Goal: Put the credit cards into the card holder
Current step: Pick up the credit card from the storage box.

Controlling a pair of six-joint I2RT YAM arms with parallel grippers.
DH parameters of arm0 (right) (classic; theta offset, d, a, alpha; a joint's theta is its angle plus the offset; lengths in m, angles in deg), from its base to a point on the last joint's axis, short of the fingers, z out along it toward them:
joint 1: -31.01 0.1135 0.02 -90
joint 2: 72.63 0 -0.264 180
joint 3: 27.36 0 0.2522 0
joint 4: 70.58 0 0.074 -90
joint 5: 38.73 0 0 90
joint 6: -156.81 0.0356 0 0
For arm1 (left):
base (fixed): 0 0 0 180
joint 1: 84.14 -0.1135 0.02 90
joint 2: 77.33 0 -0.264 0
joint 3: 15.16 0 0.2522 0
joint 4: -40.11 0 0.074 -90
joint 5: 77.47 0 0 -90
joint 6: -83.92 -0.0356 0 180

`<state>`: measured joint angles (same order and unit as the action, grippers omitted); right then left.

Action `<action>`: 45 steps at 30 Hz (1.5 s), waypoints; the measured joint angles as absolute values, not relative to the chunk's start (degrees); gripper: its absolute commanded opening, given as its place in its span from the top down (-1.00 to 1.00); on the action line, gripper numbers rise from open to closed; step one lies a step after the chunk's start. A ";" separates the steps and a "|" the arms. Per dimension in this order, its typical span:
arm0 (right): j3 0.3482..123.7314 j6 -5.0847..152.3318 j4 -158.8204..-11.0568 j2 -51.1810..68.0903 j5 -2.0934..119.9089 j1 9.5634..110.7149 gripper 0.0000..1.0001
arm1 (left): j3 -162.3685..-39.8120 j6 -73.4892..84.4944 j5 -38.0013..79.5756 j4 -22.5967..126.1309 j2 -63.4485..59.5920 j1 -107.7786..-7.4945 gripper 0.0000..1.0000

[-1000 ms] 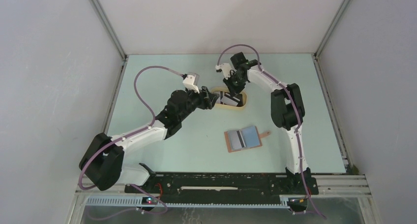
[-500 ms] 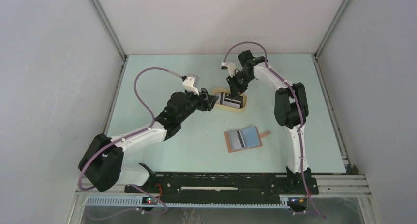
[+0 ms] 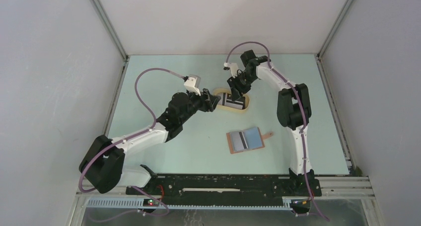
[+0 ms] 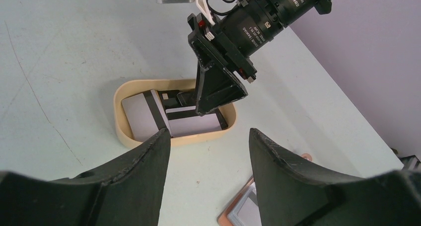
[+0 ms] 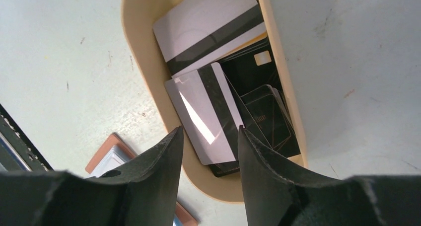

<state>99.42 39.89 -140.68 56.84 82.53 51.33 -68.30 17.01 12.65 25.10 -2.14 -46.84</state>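
The right claw (image 5: 209, 135), jaws apart and empty, hovers over the credit cards (image 5: 208, 35) in the tray (image 5: 136, 62) near the far edge of the bench (image 3: 198, 151), and I'd pinch only the topmost card's edge, the card holder (image 3: 245, 139) lying open nearer the front edge.

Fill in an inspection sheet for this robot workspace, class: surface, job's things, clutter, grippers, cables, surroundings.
Surface: pale green table top, faintly scuffed.
Job's things: credit cards, whitish striped ones and black ones, piled in the beige oval tray; card holder lies open on the table, apart from the tray, with what looks like a striped card in one half.
Clutter: nothing seen.
Grippers: left gripper open and empty, by the tray's rim; right gripper open and empty, above the cards.
Cables: purple cables loop above each arm, off the table.
Surroundings: plain grey walls on three sides.
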 measured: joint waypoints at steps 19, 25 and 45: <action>103.20 36.96 -143.26 61.85 82.66 52.14 -0.20 | -68.30 17.04 12.65 24.79 -2.14 -46.84 -0.28; 106.26 36.00 -145.05 63.68 83.65 53.27 -0.21 | -68.30 17.04 12.65 24.79 -2.14 -46.84 -0.28; 108.51 31.96 -147.50 65.72 84.74 53.82 0.10 | -68.30 17.04 12.65 24.77 -2.14 -46.84 -0.28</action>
